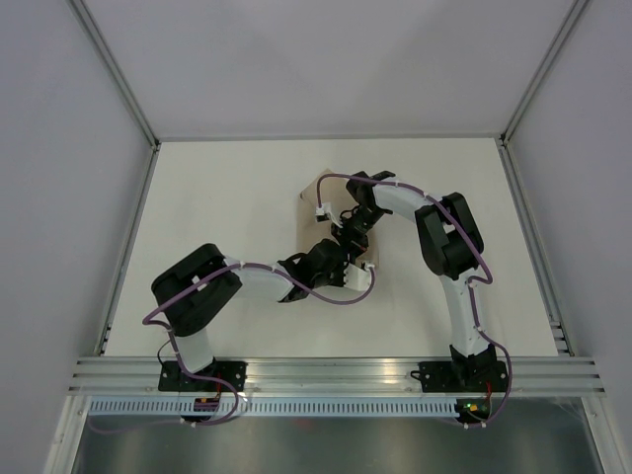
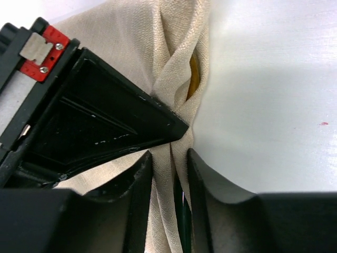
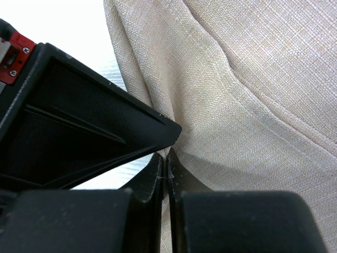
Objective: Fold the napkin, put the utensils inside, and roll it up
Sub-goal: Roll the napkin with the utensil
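Observation:
The beige napkin (image 1: pixel 312 223) lies mid-table, bunched into folds and mostly hidden under both arms. My left gripper (image 1: pixel 336 254) is closing on a gathered bundle of napkin folds (image 2: pixel 163 63); its tips (image 2: pixel 169 163) pinch the cloth. A thin dark sliver (image 2: pixel 181 211) shows between the pinched folds and looks like a utensil. The rest of the utensils are hidden. My right gripper (image 1: pixel 352 233) is shut on a thin napkin edge (image 3: pixel 247 95); its tips (image 3: pixel 167 163) meet on the cloth. The two grippers nearly touch.
A yellow-orange patch (image 2: pixel 193 79) shows inside a napkin fold. The white table (image 1: pixel 227 197) is walled by grey panels and an aluminium frame (image 1: pixel 336 370) at the near edge. Purple cables (image 1: pixel 341 296) loop along both arms.

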